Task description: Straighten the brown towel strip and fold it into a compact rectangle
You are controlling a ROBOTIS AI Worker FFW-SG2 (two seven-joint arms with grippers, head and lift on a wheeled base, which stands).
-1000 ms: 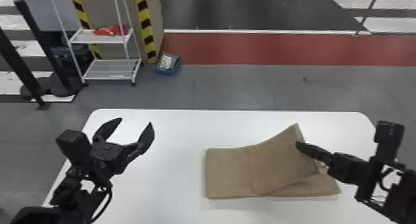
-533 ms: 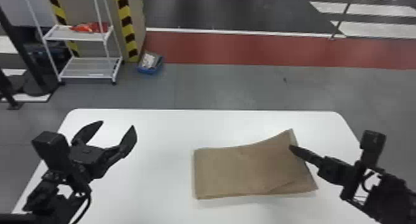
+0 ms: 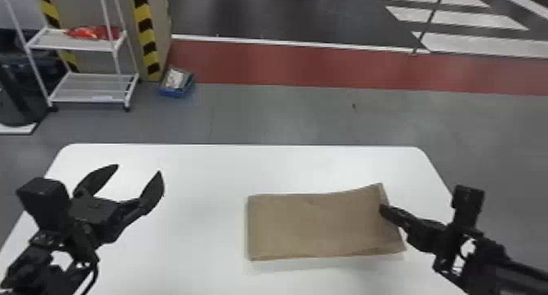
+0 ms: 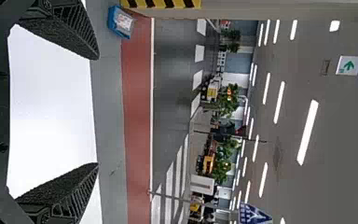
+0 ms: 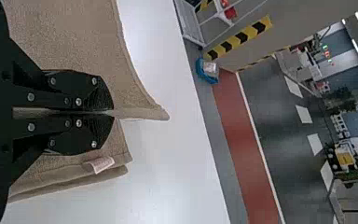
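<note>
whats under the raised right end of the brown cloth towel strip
Lower layers of the same brown cloth, with a small pale label, and the smooth white table beyond their edges. Anything farther in is covered by the upper layer.

Brown towel strip [image 3: 318, 225] on a white counter [image 3: 204, 172], black fingers [image 5: 98, 93], yellow-and-black stripes on the pillar [image 3: 161, 29], red floor band [image 3: 285, 64]!

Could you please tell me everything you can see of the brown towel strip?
The brown towel strip looks like woven cloth with hemmed edges and a small pale label. Folded into layers, it forms a rough rectangle on the white table, right of the middle. Its right end is pinched between the right gripper's fingers, with the far right corner lifted.
</note>
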